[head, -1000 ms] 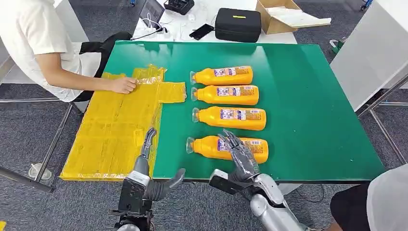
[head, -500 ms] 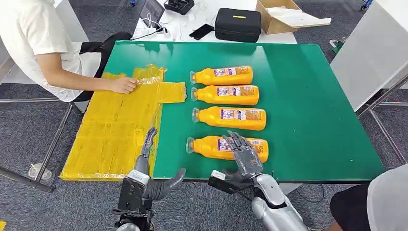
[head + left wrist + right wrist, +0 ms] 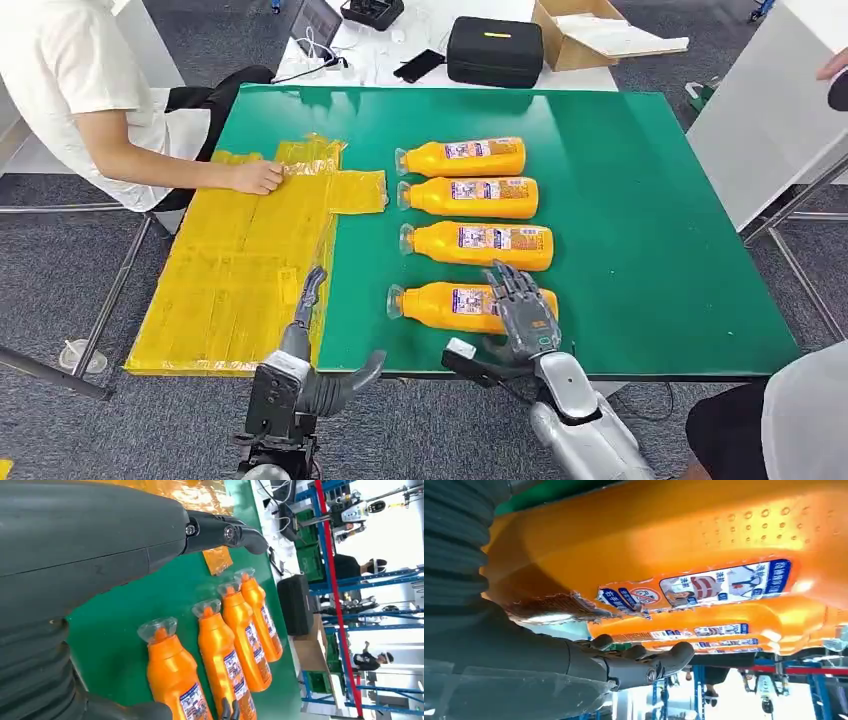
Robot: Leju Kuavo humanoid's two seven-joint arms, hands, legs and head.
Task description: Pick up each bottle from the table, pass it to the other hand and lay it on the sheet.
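Nearest bottle [image 3: 470, 307] lies under the spread right hand [image 3: 522, 312], seemingly touching; left hand [image 3: 305, 345] open, empty.

Lab or workshop: blue racking [image 3: 345, 645], grey carpet [image 3: 60, 290], equipment case [image 3: 494, 50], cardboard box [image 3: 580, 35].

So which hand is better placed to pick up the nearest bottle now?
The right hand. Its fingers already reach over the wide end of the nearest bottle, while the left hand waits at the table's front edge beside the yellow sheet, touching no bottle.
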